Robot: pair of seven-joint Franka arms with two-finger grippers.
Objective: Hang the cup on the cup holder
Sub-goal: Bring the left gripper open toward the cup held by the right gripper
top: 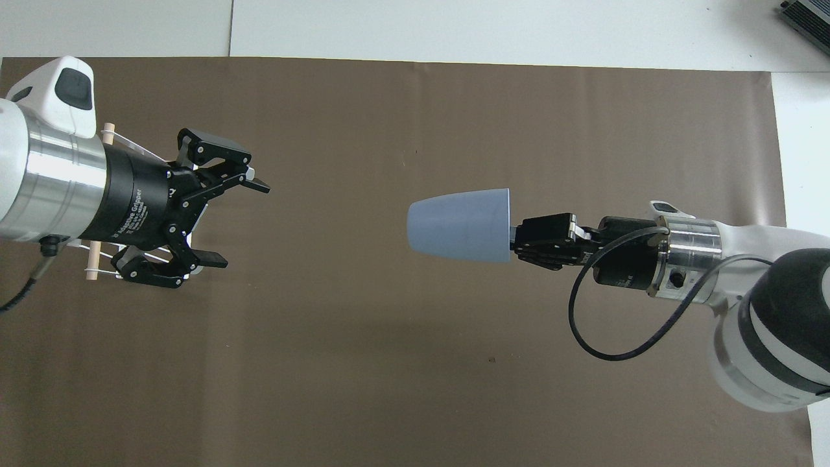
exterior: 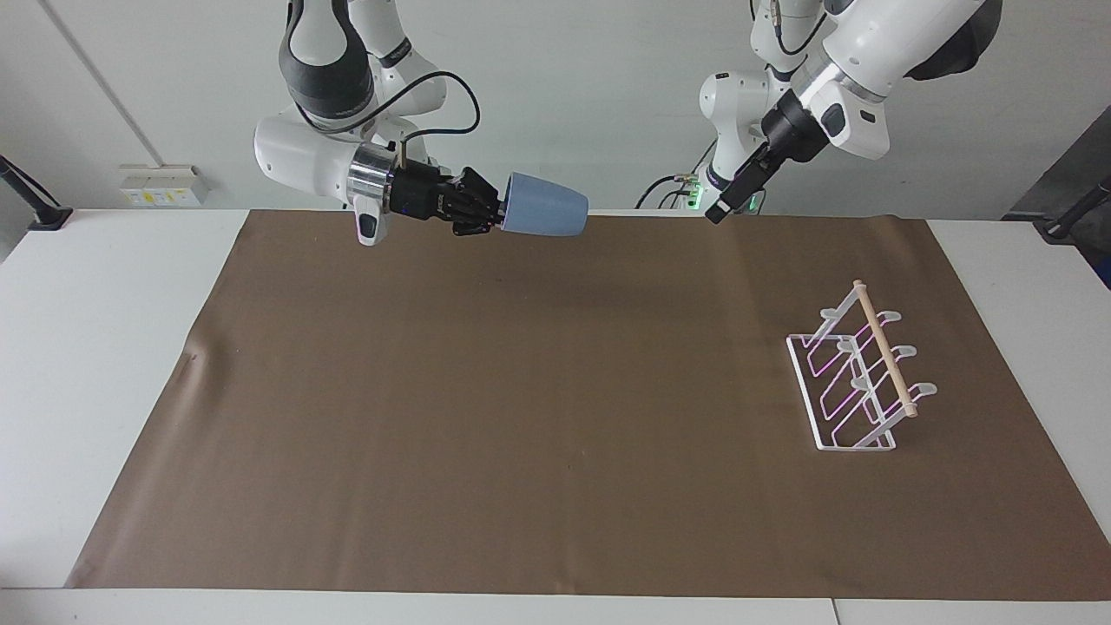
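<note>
Two robot arms are raised above a tabletop [exterior: 104,347] that carries a large brown mat [exterior: 555,417]; the right hand [exterior: 496,208] is clenched on the rim of the light-blue cup [exterior: 547,215], one finger going inside the mouth; the cup lies on its side in the air, its mouth toward the hand and its narrower closed base pointing toward the left arm's end of the tabletop; it touches nothing else. In the overhead view the same cup [top: 459,225] is seen over the middle part of the mat [top: 415,363], with the right hand [top: 515,240] just beside its rim and a black cable looping under the wrist.

The left hand [exterior: 725,204] is up in the air over the mat's inner part; its fingers are released and stand wide apart, grasping nothing; in the overhead view this hand [top: 243,224] covers most of the cup holder [top: 97,259] from sight, but it is high above it and not in contact.

The cup holder [exterior: 859,373] stands on the mat toward the left arm's end of the tabletop; it is a white wire rack with slanted looped prongs and a light wooden dowel [exterior: 884,347] across the top; no cup hangs on it; the cup and the holder are well apart.
</note>
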